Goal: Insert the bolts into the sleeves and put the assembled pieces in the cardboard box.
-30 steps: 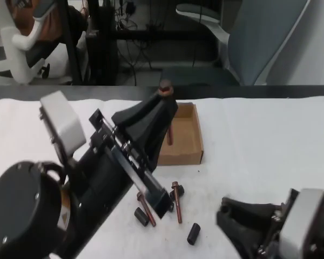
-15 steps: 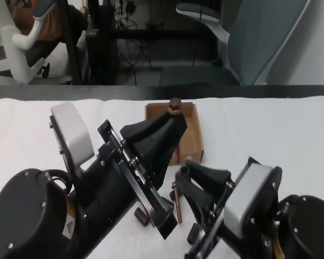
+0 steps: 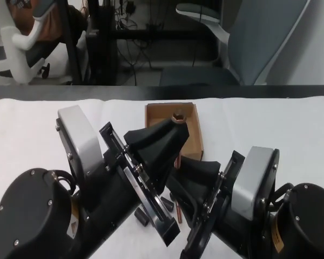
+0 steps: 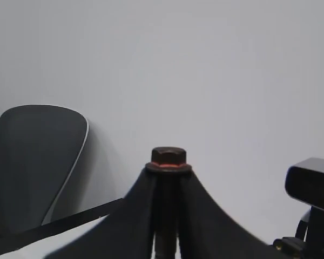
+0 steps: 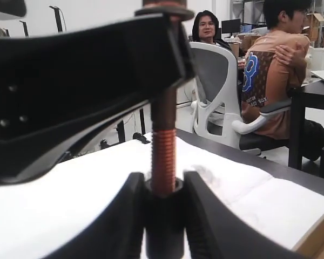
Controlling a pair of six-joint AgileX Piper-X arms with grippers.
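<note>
Nearest the camera in the high view, both arms are crowding the front of the white cloth (image 3: 270, 124), the left one filling the lower left and the right one the lower right. Between them, two loose sleeves (image 3: 142, 217), short and dark, are lying close together on the cloth. A loose bolt (image 3: 179, 211) is lying just beside them, with part of its length hidden behind the arms.

A little farther on, the right gripper (image 5: 163, 197) is clamping narrowly on a sleeve (image 5: 163, 229), keeping it upright between its two fingers (image 5: 132, 216). Directly above it, the left gripper (image 4: 167, 174) is pinching a bolt (image 4: 168, 157) just under the head, its fingers closed tight around the shank. The bolt is hanging upright with the head on top. Its copper-coloured threaded end is reaching down to the top of the sleeve; how deep it is sitting inside cannot be told.

Both pieces are being held over the cloth, just in front of the cardboard box (image 3: 193, 137). The box is sitting open on the cloth behind the two grippers. Beyond the far edge of the bench, a grey chair (image 3: 264, 38) is standing.
</note>
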